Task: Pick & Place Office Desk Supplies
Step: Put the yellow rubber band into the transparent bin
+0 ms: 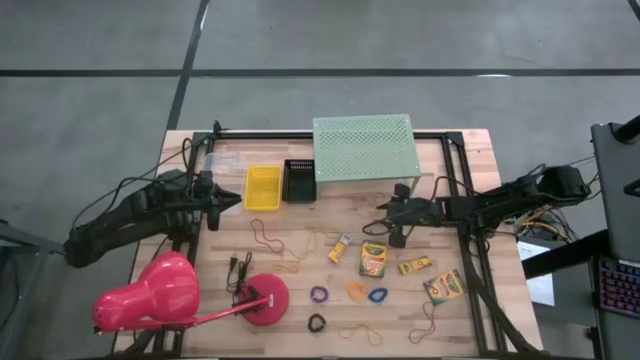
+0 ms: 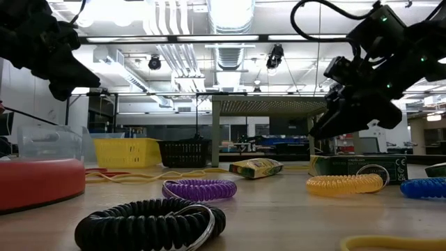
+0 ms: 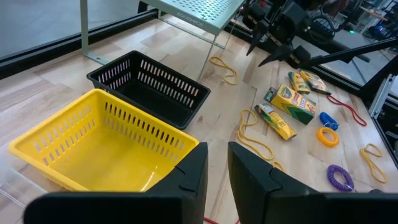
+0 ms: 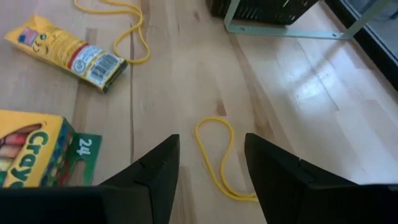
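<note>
Several yellow-and-green crayon boxes (image 1: pixel 373 258) lie flat right of centre. Purple (image 1: pixel 319 294), orange (image 1: pixel 356 291), blue (image 1: pixel 378 295) and black (image 1: pixel 317 322) ring loops lie nearer the front. Thin rubber bands (image 1: pixel 300 245) are scattered about. My right gripper (image 1: pixel 388 218) hovers open, slanting down. A yellow rubber band (image 4: pixel 217 155) lies on the wood below the gap between its fingers, a crayon box (image 4: pixel 68 53) beyond it. My left gripper (image 3: pixel 215 167) waits above the table by the yellow basket, its fingers a little apart with nothing between them.
A yellow basket (image 1: pixel 263 187) and a black basket (image 1: pixel 299 180) stand side by side at the back. The mint-green perforated shelf (image 1: pixel 363 148) stands behind my right gripper. A big pink lamp (image 1: pixel 165 295) lies at the front left, a black cable (image 1: pixel 238 268) next to it.
</note>
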You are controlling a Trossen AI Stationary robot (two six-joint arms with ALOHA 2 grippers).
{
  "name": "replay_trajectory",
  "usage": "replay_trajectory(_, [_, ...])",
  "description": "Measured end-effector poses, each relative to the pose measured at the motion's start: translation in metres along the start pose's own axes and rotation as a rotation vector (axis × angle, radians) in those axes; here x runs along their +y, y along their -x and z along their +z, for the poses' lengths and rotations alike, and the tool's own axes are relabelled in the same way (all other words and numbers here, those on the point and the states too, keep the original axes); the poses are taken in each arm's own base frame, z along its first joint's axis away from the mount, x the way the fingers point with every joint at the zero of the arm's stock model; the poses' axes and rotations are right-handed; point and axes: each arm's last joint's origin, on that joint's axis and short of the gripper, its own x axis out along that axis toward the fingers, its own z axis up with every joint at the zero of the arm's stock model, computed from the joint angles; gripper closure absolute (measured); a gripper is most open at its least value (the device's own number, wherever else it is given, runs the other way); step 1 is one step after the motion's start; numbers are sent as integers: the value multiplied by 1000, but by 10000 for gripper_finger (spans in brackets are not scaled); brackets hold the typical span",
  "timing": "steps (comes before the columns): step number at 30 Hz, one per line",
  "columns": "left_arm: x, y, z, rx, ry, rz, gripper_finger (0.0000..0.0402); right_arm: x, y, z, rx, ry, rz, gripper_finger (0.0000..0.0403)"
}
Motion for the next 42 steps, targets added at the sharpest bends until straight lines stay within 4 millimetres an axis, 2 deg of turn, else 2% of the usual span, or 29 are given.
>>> replay_trajectory(12, [0, 0, 0, 0, 0, 0, 335, 6, -33, 1, 128, 31, -97, 223])
replay_trajectory(19, [0, 0, 0, 1, 0, 0, 335, 5, -37, -2, 153, -46, -94, 223])
replay_trajectory(26, [0, 0, 0, 1, 0, 0, 335, -9, -40, -4, 170, -201, -52, 223])
replay_trajectory(31, [0, 0, 0, 1, 0, 0, 335, -14, -41, -5, 179, -215, -48, 223])
replay_trajectory(42, [0, 0, 0, 1, 0, 0, 335, -11, -49, -13, 221, -192, -20, 237])
